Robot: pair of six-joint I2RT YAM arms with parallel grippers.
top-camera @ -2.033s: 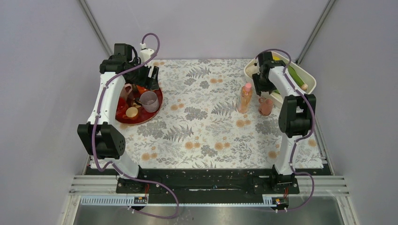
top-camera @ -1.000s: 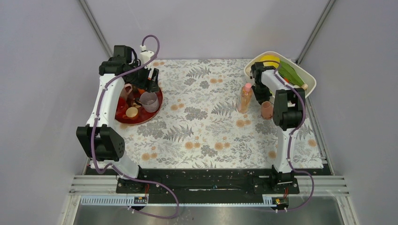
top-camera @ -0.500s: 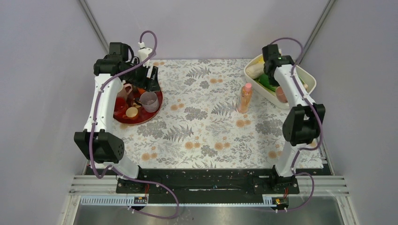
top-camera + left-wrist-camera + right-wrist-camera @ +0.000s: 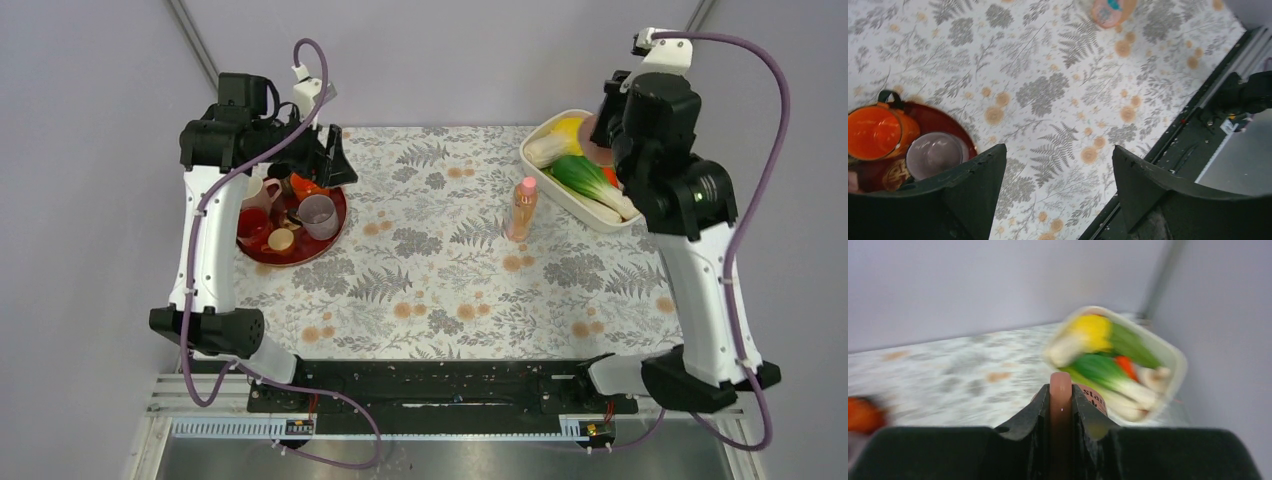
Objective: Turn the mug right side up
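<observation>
Right claw [image 4: 1061, 402]: pinching the handle of the pale pink tapered ceramic mug [image 4: 1094, 397], which is raised clear of the desk [image 4: 430, 270] near the white rounded plastic tub [image 4: 1178, 360] of vegetables. The mug's orientation is unclear because the view is blurred.

Left claw [image 4: 1058, 155]: spread wide, holding nothing, above the round dark red tray [image 4: 955, 127] that carries a glossy orange-red mug [image 4: 873, 132] and a greyish-mauve cup [image 4: 933, 155].

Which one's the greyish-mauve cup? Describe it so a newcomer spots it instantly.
Find the round red tray at the far left of the floral tablecloth. The greyish-mauve cup stands mouth-up at the tray's right edge, just nearer the robot than the orange mug. Its dull grey-lilac colour sets it apart from that bright mug with its black loop handle.
</observation>
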